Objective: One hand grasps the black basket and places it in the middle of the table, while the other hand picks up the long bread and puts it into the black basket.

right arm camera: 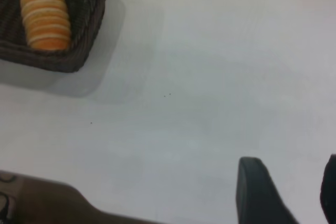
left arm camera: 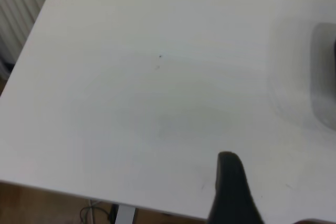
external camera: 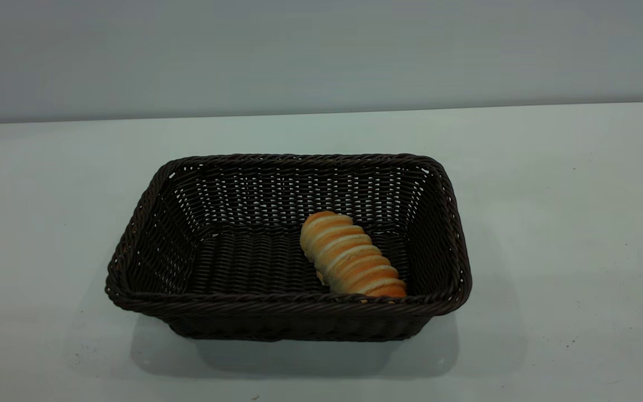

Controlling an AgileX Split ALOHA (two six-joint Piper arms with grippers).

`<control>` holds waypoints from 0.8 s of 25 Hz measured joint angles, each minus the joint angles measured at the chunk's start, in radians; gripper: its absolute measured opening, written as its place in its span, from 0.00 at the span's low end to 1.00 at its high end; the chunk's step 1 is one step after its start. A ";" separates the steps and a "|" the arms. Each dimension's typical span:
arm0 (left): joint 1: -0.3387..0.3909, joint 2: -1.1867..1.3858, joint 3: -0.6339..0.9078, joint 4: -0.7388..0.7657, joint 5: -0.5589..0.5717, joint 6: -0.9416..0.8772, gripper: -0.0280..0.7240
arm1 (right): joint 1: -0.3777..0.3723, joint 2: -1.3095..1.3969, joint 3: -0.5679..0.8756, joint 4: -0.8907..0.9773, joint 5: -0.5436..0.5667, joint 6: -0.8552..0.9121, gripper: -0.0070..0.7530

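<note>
The black basket (external camera: 288,251) stands in the middle of the white table (external camera: 556,223). The long bread (external camera: 350,255) lies inside it on the basket floor, at its right end, slanting toward the front right corner. Neither gripper shows in the exterior view. In the right wrist view the basket's corner (right arm camera: 79,51) and the bread (right arm camera: 45,13) are far from my right gripper (right arm camera: 289,177), which is open and empty over bare table. My left gripper (left arm camera: 286,192) shows one black finger (left arm camera: 231,182) with bare table on both sides of it; it holds nothing.
The table's edge (left arm camera: 63,190) runs close to the left gripper, with floor and a table leg beyond it. A brown edge (right arm camera: 47,203) lies near the right gripper. A plain grey wall (external camera: 321,56) stands behind the table.
</note>
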 joint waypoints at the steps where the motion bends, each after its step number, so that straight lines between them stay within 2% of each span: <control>1: 0.006 0.000 0.000 0.000 0.000 0.000 0.77 | 0.000 0.000 0.000 0.000 0.000 0.000 0.37; 8: 0.057 0.000 0.000 0.000 0.000 0.000 0.77 | 0.000 0.000 0.000 0.000 0.000 0.000 0.37; 20: 0.059 0.000 0.000 0.000 0.000 0.000 0.77 | 0.000 0.000 0.000 0.000 0.000 0.000 0.37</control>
